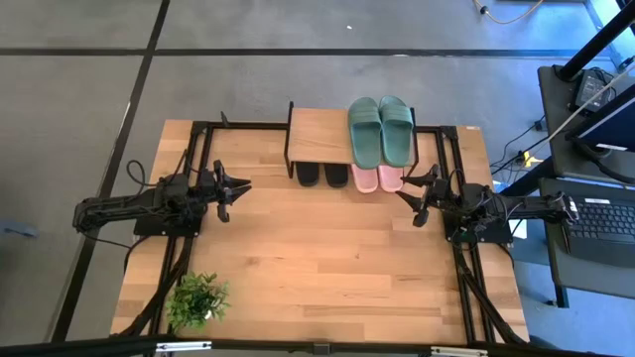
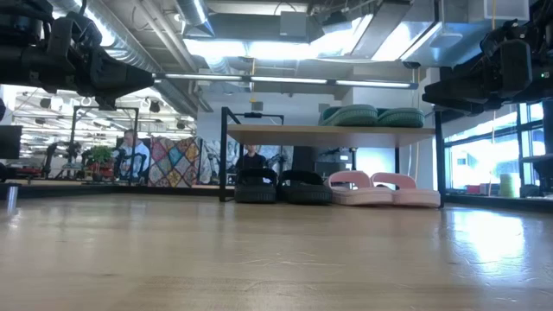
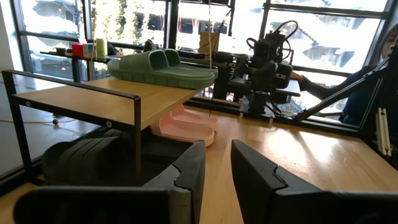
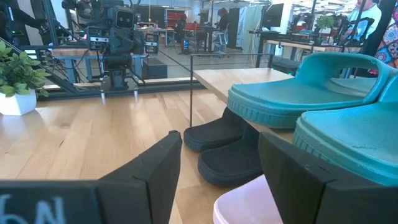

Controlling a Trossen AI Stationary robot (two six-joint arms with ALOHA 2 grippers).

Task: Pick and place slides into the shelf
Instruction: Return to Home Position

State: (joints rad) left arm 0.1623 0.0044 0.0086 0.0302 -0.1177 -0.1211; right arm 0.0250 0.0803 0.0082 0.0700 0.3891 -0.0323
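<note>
The shelf (image 1: 319, 139) stands at the table's far edge. The green slides (image 1: 380, 129) lie on the right part of its top board. Under the board, on the table, sit the black slides (image 1: 322, 175) on the left and the pink slides (image 1: 377, 179) on the right. My left gripper (image 1: 238, 190) hovers open above the table's left side, pointing right. My right gripper (image 1: 410, 198) hovers open at the right side, near the pink slides, pointing left. In the low view the black slides (image 2: 281, 187) and the pink slides (image 2: 380, 190) rest on their soles.
A small potted plant (image 1: 196, 297) stands at the table's near left corner. Black frame rails (image 1: 189, 149) run along both sides. A desk with a laptop (image 1: 605, 218) is off to the right. People show in the room beyond the table (image 2: 131, 154).
</note>
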